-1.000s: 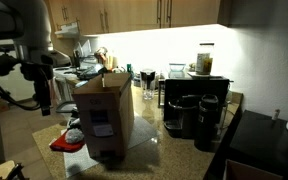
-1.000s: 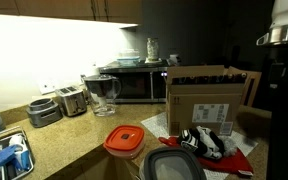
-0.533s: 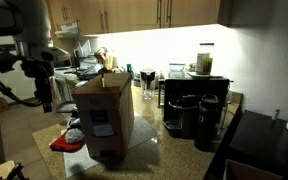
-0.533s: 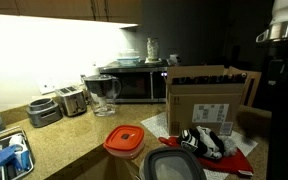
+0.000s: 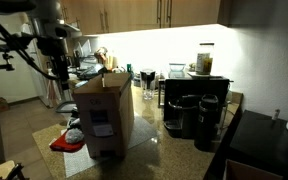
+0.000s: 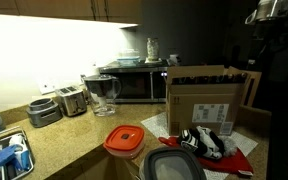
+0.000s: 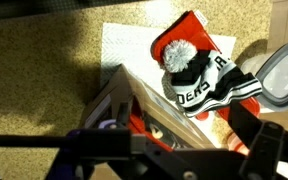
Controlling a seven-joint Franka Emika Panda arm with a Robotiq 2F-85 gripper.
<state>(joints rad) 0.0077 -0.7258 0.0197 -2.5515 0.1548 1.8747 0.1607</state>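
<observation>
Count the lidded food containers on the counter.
2: an orange-lidded container beside a grey-lidded container, both near the cardboard box. Others may hide behind it.

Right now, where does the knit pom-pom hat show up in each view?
In an exterior view: knit hat low left, at the foot of the cardboard box.
In an exterior view: knit hat low right, before the cardboard box.
Wrist view: knit hat right of centre, beside the cardboard box.
Shared landmark: the cardboard box.

Under-cabinet light is glowing across the far wall below wooden cabinets, and is falling on the speckled tabletop.
</observation>
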